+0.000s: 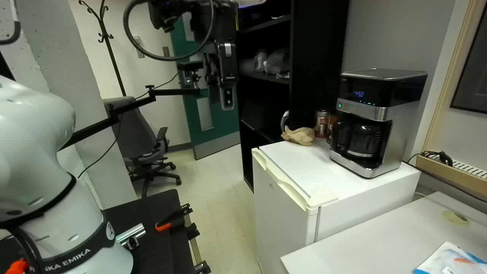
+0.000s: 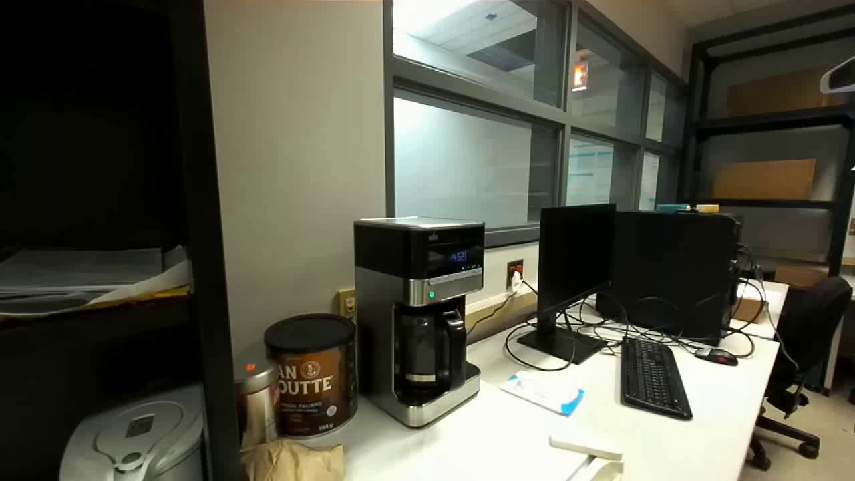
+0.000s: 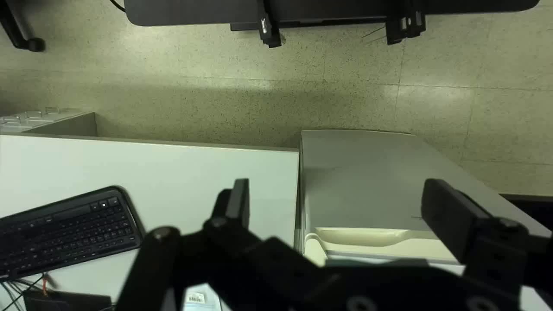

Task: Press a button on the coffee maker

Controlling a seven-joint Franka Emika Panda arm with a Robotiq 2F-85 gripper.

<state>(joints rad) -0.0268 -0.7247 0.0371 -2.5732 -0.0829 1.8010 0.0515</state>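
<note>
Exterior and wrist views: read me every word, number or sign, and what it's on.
"4:52": coffee maker, on its display.
"AN OUTTE": brown canister.
"ITALIANO": same canister.
"KA EMIKA": robot's base band, start hidden.
"E": lit orange sign, rest unclear.
Too small or blurred: logo above display, packet, keyboard, silver tin, canister's lowest line.

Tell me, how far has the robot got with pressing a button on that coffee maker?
Done: the coffee maker looks powered, with its display and a green light lit; whether any press has happened, I can't tell. In hand: the open gripper hangs in the air apart from it, holding nothing. Left, probably: moving over to the coffee maker and making the press.
</note>
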